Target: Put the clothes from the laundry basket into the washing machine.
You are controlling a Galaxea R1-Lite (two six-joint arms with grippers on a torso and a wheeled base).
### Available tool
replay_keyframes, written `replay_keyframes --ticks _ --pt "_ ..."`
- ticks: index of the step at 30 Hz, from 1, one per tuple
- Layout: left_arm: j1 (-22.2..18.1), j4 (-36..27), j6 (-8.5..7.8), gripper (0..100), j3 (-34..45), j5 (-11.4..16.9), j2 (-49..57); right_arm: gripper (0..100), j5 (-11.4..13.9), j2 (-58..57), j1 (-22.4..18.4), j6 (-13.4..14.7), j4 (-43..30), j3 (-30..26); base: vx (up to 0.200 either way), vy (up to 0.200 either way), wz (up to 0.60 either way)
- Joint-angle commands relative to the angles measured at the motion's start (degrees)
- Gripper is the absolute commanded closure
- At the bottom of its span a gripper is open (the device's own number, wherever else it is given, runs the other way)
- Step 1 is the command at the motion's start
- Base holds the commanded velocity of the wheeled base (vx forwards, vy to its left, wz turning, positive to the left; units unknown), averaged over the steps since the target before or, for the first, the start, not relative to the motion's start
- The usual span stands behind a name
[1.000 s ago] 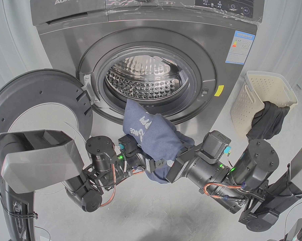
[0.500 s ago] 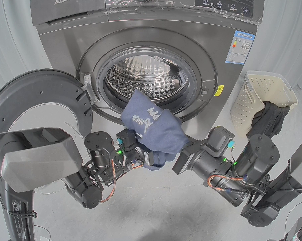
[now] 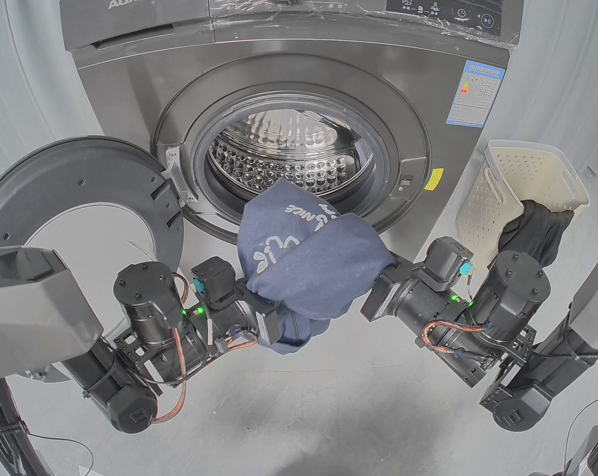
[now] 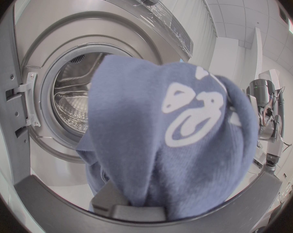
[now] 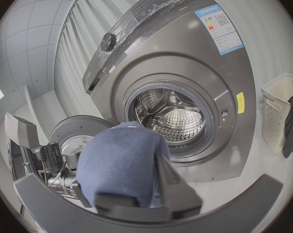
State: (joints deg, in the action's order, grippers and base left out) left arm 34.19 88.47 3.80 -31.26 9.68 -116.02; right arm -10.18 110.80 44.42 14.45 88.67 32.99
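Observation:
A blue sweatshirt (image 3: 312, 259) with white print hangs bunched between my two grippers, just in front of the lower rim of the washing machine's open drum (image 3: 292, 147). My left gripper (image 3: 279, 315) holds its lower left part, and my right gripper (image 3: 368, 279) holds its right side. The left is shut and the right is starting to open on the cloth, which drapes over the fingers. The sweatshirt (image 4: 172, 130) looms large in the left wrist view. In the right wrist view the sweatshirt (image 5: 120, 162) sits before the drum (image 5: 172, 117).
The round door (image 3: 67, 193) stands swung open at the left. A cream laundry basket (image 3: 537, 173) stands on the floor right of the machine, with a dark garment (image 3: 534, 239) hanging over its rim. Bare grey floor lies below the arms.
Both grippers have moved apart. The left arm has swung out to the left, and the cloth is spread wider between them.

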Motion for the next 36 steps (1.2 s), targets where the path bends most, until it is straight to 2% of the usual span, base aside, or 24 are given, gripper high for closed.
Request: replay_keyframes --ticks 1,3,5,6,7,10,12,17,20,24,25,26,29,36 --pt "0.3 0.1 -0.55 100 6.9 0.1 3.5 0 0.7 -4.8 0.6 -0.6 -0.2 -3.4 0.0 0.0 0.0" --pt "0.0 0.0 -0.55 100 8.8 0.1 4.3 0 2.3 -6.4 0.4 -1.5 -0.3 -7.0 0.0 0.0 0.0" --pt "-0.3 0.1 -0.64 100 10.1 0.1 4.8 0 4.2 -6.7 -0.5 -3.9 -0.3 -10.7 0.0 0.0 0.0" --pt "-0.7 0.1 -0.46 100 10.8 0.1 5.8 0 5.3 -7.1 -1.1 -5.3 -0.1 -14.5 0.0 0.0 0.0" --pt "-1.1 0.1 -0.38 100 10.8 0.2 6.2 0 5.6 -7.1 -1.4 -5.6 -0.1 -15.7 0.0 0.0 0.0" --pt "-1.6 0.1 -0.38 100 11.0 0.2 7.4 0 8.9 -7.0 -3.4 -6.4 -0.1 -21.4 0.0 0.0 0.0" --pt "-1.7 0.1 -0.29 100 10.8 0.1 7.8 0 10.2 -6.9 -3.6 -7.0 -0.1 -23.0 0.0 0.0 0.0" --pt "-1.7 0.1 0.68 100 10.8 0.2 8.4 0 10.2 -6.8 -3.9 -6.6 0.0 -22.5 0.0 0.0 0.0" --pt "-1.2 0.0 2.61 100 10.8 0.1 8.5 0 10.3 -6.6 -4.7 -6.3 0.0 -20.4 0.0 0.0 0.0" --pt "-1.0 0.0 4.19 100 11.0 -1.3 8.8 0 10.1 -5.8 -5.0 -5.7 0.0 -18.0 0.0 0.0 0.0" --pt "-1.1 0.0 4.28 100 11.1 -1.2 9.1 0 10.1 -5.7 -5.0 -5.3 0.0 -17.8 0.0 0.0 0.0" --pt "-1.4 0.1 3.58 100 11.5 -1.2 9.0 0 10.0 -5.7 -5.0 -5.0 0.0 -17.8 0.0 0.0 0.0" --pt "-1.1 0.1 4.11 100 11.9 -1.2 9.4 0 10.0 -5.8 -5.0 -5.0 0.0 -17.7 0.0 0.0 0.0" --pt "0.2 0.1 3.76 100 14.1 -1.0 9.5 0 9.9 -5.3 -4.8 -4.9 0.0 -17.9 0.029 0.0 0.0"
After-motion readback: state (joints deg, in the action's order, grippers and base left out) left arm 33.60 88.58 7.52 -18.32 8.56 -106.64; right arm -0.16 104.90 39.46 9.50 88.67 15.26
